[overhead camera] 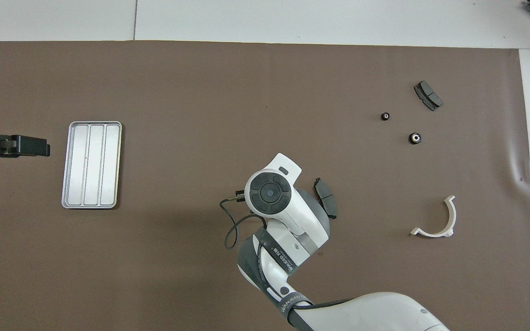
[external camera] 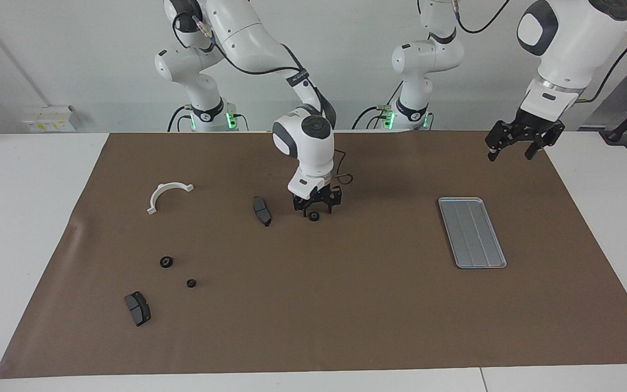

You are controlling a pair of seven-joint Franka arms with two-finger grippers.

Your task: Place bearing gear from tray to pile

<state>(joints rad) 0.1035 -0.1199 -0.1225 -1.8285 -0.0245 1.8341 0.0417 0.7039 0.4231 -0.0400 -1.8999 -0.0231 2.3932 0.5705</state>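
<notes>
So nearest the robots, the left gripper [external camera: 516, 147] hangs in the air with fingers spread wide and nothing in them, by the left arm's end of the brown mat [external camera: 346, 305]. The right gripper [external camera: 316, 207] is low over mid-mat, right above a small black gear [external camera: 314, 216]; can't tell how far its fingers are closed, but the gear isn't gripped. A dark pad [external camera: 262, 210] lies beside it. The tray [external camera: 472, 232] sits bare, a bit farther out. Farthest, two more gears [external camera: 166, 262] [external camera: 191, 283] and another dark pad lie apart.

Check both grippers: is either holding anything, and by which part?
Nothing is held. The right gripper hangs just above a gear on the mat; the left gripper is empty.
</notes>
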